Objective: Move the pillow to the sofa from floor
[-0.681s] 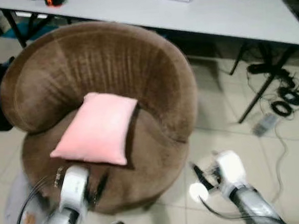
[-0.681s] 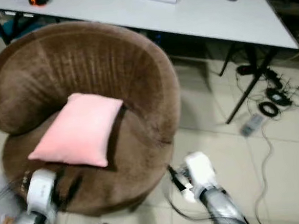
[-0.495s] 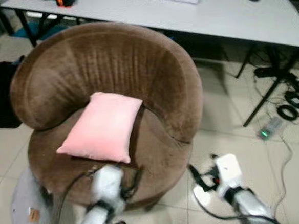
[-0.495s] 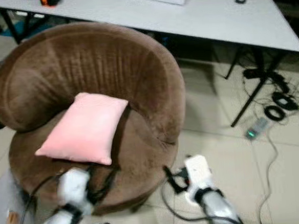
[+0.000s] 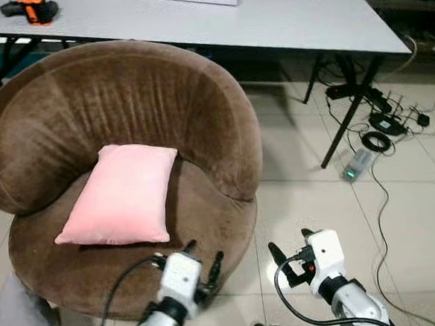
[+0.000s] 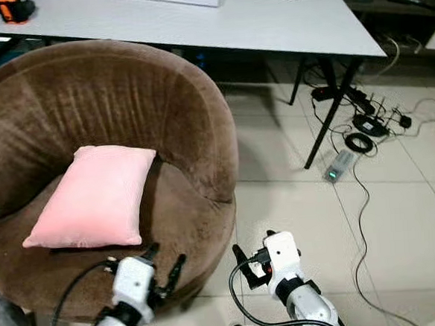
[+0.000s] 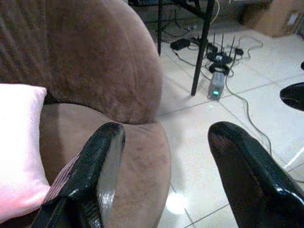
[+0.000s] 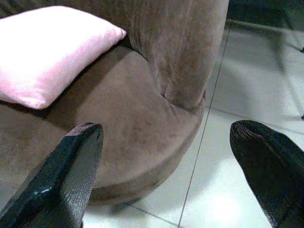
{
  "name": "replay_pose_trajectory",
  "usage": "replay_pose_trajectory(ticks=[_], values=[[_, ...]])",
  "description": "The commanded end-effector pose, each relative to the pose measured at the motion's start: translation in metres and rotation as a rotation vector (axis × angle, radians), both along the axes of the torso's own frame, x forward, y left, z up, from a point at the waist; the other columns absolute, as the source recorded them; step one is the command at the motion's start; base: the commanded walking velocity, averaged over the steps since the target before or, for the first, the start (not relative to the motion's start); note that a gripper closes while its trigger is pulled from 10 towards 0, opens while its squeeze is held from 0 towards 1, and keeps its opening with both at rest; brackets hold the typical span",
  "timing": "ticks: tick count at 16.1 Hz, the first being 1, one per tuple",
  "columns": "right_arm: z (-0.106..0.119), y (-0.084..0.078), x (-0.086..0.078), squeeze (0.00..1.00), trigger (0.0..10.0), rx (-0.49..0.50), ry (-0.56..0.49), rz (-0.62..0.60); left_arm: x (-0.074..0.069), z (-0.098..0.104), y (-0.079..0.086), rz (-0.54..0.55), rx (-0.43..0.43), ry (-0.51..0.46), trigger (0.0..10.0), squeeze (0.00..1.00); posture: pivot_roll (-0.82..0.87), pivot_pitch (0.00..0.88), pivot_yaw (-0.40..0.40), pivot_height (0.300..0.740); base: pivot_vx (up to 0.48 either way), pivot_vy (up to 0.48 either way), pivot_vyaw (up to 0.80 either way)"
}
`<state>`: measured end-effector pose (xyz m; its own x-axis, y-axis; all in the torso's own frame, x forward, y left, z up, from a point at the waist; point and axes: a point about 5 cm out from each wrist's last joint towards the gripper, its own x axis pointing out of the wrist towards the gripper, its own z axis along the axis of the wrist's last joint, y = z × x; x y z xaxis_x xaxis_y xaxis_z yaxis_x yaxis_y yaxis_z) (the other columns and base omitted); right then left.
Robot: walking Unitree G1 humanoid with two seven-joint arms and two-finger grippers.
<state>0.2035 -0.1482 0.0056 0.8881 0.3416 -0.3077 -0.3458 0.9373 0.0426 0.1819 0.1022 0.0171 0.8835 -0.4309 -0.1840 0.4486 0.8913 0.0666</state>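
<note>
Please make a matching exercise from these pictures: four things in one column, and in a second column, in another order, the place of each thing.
Things:
1. pink pillow
2. orange tool
3. power strip
4. right claw

Places:
A. on the white table, at its far left end
B. on the tiled floor among the cables, with a green light
C. on the seat of the brown sofa
D. above the floor, beside the sofa's front

Right pairs: 1-C, 2-A, 3-B, 4-D
</note>
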Motion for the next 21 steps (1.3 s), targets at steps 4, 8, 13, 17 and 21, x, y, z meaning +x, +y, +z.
replay_pose_trajectory(ticks=[4, 8, 13, 17, 21], values=[[0.004, -0.005, 0.007, 0.13, 10.0, -0.005, -0.02, -0.022, -0.007, -0.011, -0.014, 0.05, -0.008, 0.008, 10.0, 0.0, -0.06, 0.095, -0.043, 0.74, 0.0, -0.36, 0.0], [0.013, -0.004, 0.013, 0.13, 10.0, 0.006, -0.053, -0.028, 0.006, -0.004, 0.016, 0.119, -0.058, -0.018, 10.0, 0.0, -0.05, 0.084, -0.058, 0.74, -0.124, -0.422, 0.0], [0.015, -0.001, 0.015, 0.13, 10.0, -0.004, -0.045, -0.009, 0.005, -0.006, 0.013, 0.145, -0.088, -0.021, 10.0, 0.0, -0.05, 0.082, -0.063, 0.74, -0.05, -0.167, 0.0], [0.015, -0.003, 0.015, 0.13, 10.0, -0.005, -0.038, -0.014, 0.012, 0.002, 0.013, 0.158, -0.125, -0.016, 10.0, 0.0, -0.05, 0.088, -0.064, 0.74, -0.069, -0.068, 0.0], [0.018, -0.002, 0.015, 0.13, 10.0, -0.004, -0.03, -0.017, 0.015, 0.005, 0.01, 0.18, -0.146, -0.031, 10.0, 0.0, -0.06, 0.089, -0.065, 0.74, -0.28, -0.227, 0.0]])
